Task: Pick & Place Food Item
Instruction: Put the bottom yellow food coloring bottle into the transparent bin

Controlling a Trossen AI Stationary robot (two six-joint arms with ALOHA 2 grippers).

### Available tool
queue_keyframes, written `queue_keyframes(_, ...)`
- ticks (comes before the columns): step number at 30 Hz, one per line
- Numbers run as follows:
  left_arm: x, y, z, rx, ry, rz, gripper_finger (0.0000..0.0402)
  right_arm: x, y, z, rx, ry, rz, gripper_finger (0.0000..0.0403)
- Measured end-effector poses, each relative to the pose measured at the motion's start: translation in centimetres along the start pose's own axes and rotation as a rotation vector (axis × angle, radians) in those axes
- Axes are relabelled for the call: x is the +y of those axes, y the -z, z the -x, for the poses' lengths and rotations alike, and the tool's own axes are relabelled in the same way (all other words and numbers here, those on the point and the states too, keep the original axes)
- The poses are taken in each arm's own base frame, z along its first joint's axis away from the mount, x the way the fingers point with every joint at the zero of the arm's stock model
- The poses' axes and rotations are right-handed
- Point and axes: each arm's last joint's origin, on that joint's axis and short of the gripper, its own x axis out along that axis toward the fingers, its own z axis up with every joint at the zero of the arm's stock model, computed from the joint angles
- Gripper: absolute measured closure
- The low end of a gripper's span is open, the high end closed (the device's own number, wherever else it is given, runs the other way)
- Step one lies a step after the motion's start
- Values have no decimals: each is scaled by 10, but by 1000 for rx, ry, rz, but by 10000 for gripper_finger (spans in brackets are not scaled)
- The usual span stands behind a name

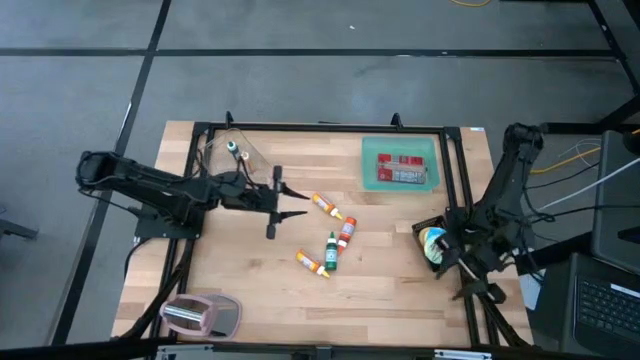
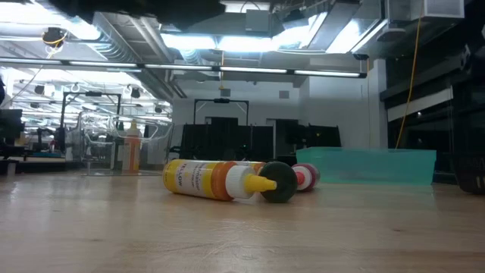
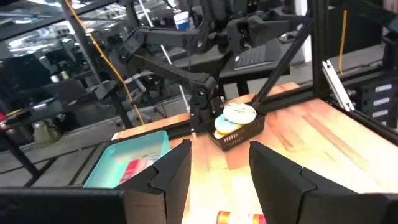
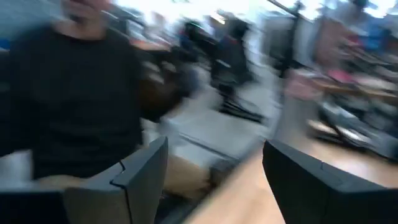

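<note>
No brand can be read anywhere: the yellow bottle (image 2: 203,180) in the low view carries a printed label too small to make out, and the red packet (image 1: 402,170) in the teal tray (image 1: 371,150) shows only pale marks.

From above, four small sauce bottles lie loose on the wooden table (image 1: 250,280): a yellow one (image 1: 326,206) nearest the left gripper (image 1: 290,201), a red one (image 1: 347,231), a green one (image 1: 330,248) and another yellow one (image 1: 312,263); none is touched. The left gripper hangs well above the table near the first bottle with its fingers (image 1: 292,190) spread and empty (its own wrist camera shows a clear gap between the two dark fingers (image 3: 171,171), with a bottle (image 3: 239,218) at the frame's edge in line with the gap).

The left wrist view shows the black basket (image 3: 239,132) holding round wrapped items; overhead it sits by the right gripper (image 1: 455,262) at the table's right edge. The right wrist view shows that gripper's fingers (image 4: 140,171) spread wide with nothing between them, and a blurred person in a dark top (image 4: 68,99) beyond; no other view shows that person. The low view shows part of the left gripper at its top edge, the bottles and the tray (image 2: 367,165) behind them.
</note>
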Motion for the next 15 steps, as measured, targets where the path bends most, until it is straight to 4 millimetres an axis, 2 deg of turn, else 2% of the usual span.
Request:
queue_keyframes(4, -1, 1, -16, 28, 12, -21, 245, -4, 26, 7, -115, -149, -21, 144)
queue_keyframes(9, -3, 5, -30, 58, 22, -26, 245, -14, 55, 12, -126, -149, -75, 144)
queue_keyframes(15, -5, 7, -38, 42, 59, -27, 245, -19, 58, 13, -119, -208, -62, 144)
